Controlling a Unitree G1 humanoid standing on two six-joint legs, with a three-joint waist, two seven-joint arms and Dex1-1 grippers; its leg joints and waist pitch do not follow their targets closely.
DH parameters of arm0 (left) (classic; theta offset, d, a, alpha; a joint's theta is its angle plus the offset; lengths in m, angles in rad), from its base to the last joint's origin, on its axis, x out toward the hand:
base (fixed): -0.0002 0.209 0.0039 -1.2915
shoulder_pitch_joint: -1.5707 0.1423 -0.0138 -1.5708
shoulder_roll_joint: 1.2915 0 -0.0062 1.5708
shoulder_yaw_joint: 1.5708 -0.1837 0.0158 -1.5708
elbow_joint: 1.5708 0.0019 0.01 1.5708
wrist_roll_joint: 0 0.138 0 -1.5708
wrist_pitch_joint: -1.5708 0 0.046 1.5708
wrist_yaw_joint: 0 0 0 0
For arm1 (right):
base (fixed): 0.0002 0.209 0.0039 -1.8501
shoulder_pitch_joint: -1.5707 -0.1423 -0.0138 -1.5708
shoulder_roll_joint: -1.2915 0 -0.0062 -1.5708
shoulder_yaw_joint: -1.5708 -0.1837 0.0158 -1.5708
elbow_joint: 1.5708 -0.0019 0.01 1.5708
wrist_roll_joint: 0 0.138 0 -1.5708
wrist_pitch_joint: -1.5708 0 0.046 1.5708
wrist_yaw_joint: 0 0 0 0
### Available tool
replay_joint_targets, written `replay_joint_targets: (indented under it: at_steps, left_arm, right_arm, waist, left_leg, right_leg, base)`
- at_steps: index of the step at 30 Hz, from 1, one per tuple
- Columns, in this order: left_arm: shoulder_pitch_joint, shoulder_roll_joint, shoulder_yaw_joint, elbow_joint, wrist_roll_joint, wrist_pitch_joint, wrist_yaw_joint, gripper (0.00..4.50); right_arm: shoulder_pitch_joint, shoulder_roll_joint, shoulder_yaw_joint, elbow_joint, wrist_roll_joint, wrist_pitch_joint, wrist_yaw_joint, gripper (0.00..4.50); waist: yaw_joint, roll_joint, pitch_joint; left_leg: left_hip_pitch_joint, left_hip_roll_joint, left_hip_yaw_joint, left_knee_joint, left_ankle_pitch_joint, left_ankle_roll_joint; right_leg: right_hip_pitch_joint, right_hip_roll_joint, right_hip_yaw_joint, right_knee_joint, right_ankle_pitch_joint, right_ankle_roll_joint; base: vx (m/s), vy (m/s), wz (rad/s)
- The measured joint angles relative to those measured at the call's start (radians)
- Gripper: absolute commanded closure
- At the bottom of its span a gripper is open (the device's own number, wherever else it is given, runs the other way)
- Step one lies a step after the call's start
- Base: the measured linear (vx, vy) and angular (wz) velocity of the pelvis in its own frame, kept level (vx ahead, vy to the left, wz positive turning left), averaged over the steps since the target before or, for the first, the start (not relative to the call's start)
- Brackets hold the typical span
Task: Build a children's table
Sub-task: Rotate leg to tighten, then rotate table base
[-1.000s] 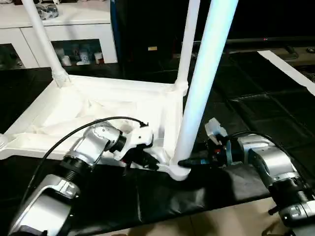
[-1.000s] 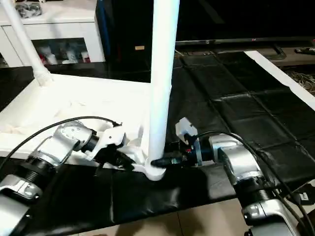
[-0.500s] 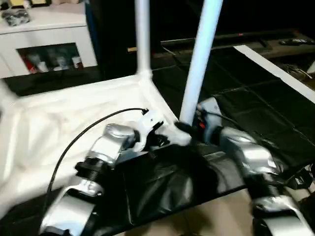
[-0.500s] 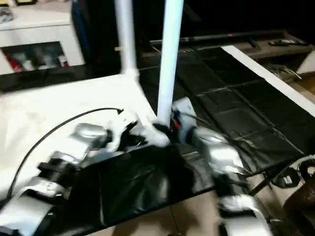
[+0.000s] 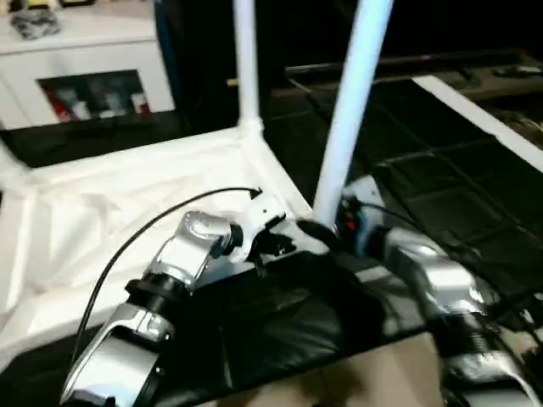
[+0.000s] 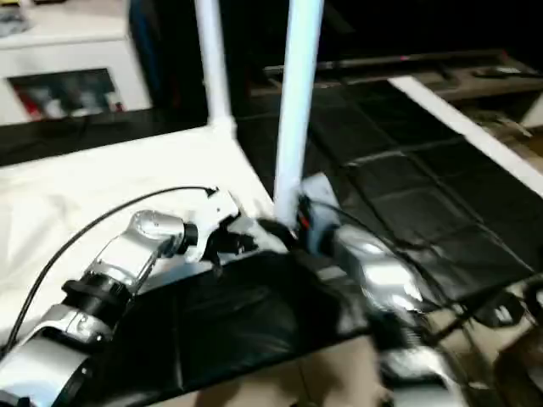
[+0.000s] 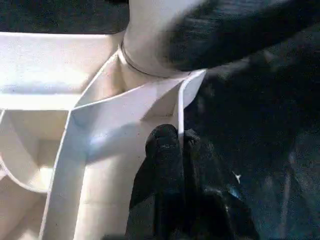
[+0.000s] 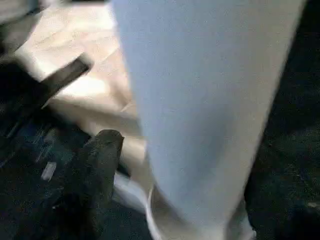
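The white tabletop (image 5: 127, 195) lies upside down on a black mat, ribbed side up. Upright legs stand in two of its corner sockets: a near leg (image 5: 348, 110) and a far leg (image 5: 246, 59). The foot of a third leg (image 5: 8, 170) shows at the left edge. My left gripper (image 5: 276, 244) is shut on the tabletop's thin rim wall (image 7: 180, 110) beside the near corner socket. My right gripper (image 5: 321, 231) holds the near leg (image 8: 200, 100) at its base, with one black finger (image 8: 97, 165) against its side and the other finger hidden behind it.
A white cabinet with glass doors (image 5: 85, 68) stands at the back left. The black mat (image 5: 441, 170) stretches to the right, crossed by a white strip (image 5: 475, 110). The mat's front edge drops to pale floor (image 5: 339, 381) close under my arms.
The whole view has swung and tilted, so the camera has moved. Both grippers stay at the near corner, the right one now tighter against the leg's base.
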Motion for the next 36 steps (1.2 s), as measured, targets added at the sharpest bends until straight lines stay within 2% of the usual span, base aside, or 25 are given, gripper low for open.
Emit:
replay_joint_targets:
  at_steps: [5, 8, 13, 14, 19, 21, 25, 30, 33, 36]
  left_arm:
    - [-0.002, 0.023, 0.002, 0.009, -0.004, -0.034, -0.008, 4.5]
    - [-0.002, 0.033, 0.003, 0.015, -0.006, -0.055, -0.019, 4.5]
    - [0.011, 0.062, 0.002, -0.001, -0.019, -0.076, -0.052, 4.5]
    - [0.015, 0.07, 0.002, -0.015, -0.025, -0.069, -0.064, 4.23]
    - [0.028, 0.081, 0.046, -0.141, -0.092, -0.024, -0.07, 3.87]
    - [0.045, 0.097, 0.064, -0.214, -0.111, 0.003, -0.07, 3.71]
    - [0.144, 0.166, 0.082, -0.377, -0.139, 0.094, -0.093, 3.36]
    - [0.292, 0.318, 0.141, -0.596, -0.194, 0.237, -0.138, 3.11]
    - [0.381, 0.421, 0.209, -0.738, -0.235, 0.34, -0.159, 2.88]
    - [0.475, 0.51, 0.269, -0.836, -0.252, 0.424, -0.182, 2.57]
  right_arm:
    - [0.114, -0.105, -0.035, -0.084, 0.067, 0.019, 0.14, 0.09]
    - [0.139, -0.125, -0.054, -0.109, 0.093, 0.021, 0.167, 0.04]
    - [0.185, -0.144, -0.094, -0.211, 0.169, 0.058, 0.179, 0.04]
    - [0.199, -0.144, -0.096, -0.238, 0.188, 0.068, 0.187, 0.01]
    - [0.219, -0.132, -0.097, -0.26, 0.216, 0.087, 0.185, 0.0]
    - [0.219, -0.112, -0.094, -0.261, 0.218, 0.088, 0.172, 0.0]
    - [0.244, -0.107, -0.069, -0.295, 0.249, 0.112, 0.176, 0.0]
    - [0.249, -0.075, -0.009, -0.376, 0.282, 0.147, 0.195, 0.0]
    - [0.233, -0.016, 0.039, -0.38, 0.269, 0.14, 0.168, 0.0]
    - [0.185, 0.046, 0.083, -0.349, 0.227, 0.098, 0.112, 0.0]
  waist:
    - [0.004, 0.001, 0.001]
    - [0.0, 0.002, 0.001]
    - [0.004, 0.002, 0.002]
    - [0.005, 0.002, 0.002]
    - [0.017, -0.005, 0.004]
    - [0.019, -0.005, 0.003]
    - [0.018, -0.005, 0.003]
    - [0.015, -0.005, 0.003]
    - [0.013, -0.013, 0.004]
    - [0.009, -0.018, 0.005]
  left_leg:
    - [-0.001, 0.0, 0.0, 0.002, 0.0, 0.0]
    - [-0.002, 0.0, 0.0, 0.002, 0.0, 0.0]
    - [-0.002, 0.0, 0.0, 0.002, 0.0, -0.001]
    - [-0.003, 0.0, 0.0, 0.002, 0.0, 0.0]
    - [-0.004, 0.002, 0.0, 0.002, 0.0, 0.0]
    - [-0.003, 0.002, 0.0, 0.002, -0.001, 0.0]
    - [-0.003, 0.003, 0.0, 0.002, -0.001, -0.001]
    - [-0.002, 0.004, 0.0, 0.002, -0.002, -0.004]
    - [-0.001, 0.004, 0.0, 0.002, -0.001, -0.005]
    - [0.0, 0.003, 0.0, 0.002, -0.001, -0.005]
  right_leg:
    - [-0.002, 0.0, 0.0, 0.001, 0.0, 0.0]
    - [-0.003, 0.001, 0.0, 0.001, -0.001, 0.002]
    - [-0.003, 0.001, 0.0, 0.001, -0.001, 0.003]
    - [-0.003, 0.001, 0.0, 0.0, -0.001, 0.003]
    - [-0.003, 0.0, 0.0, 0.001, 0.0, 0.0]
    - [-0.003, 0.0, 0.0, 0.0, 0.0, 0.001]
    - [-0.003, 0.0, 0.0, 0.001, 0.0, 0.001]
    - [-0.003, 0.002, 0.0, 0.001, -0.002, 0.004]
    - [-0.002, 0.002, 0.0, 0.002, -0.002, 0.004]
    - [-0.002, 0.002, 0.002, 0.002, -0.002, 0.004]
  base:
    - [0.0, 0.0, 0.0]
    - [0.0, 0.0, 0.0]
    - [0.0, 0.0, 0.0]
    - [0.0, 0.0, 0.0]
    - [0.0, 0.0, 0.0]
    - [0.0, 0.0, 0.0]
    - [0.0, 0.0, 0.0]
    - [0.0, 0.0, 0.0]
    - [0.0, 0.0, 0.0]
    - [0.0, 0.0, 0.0]
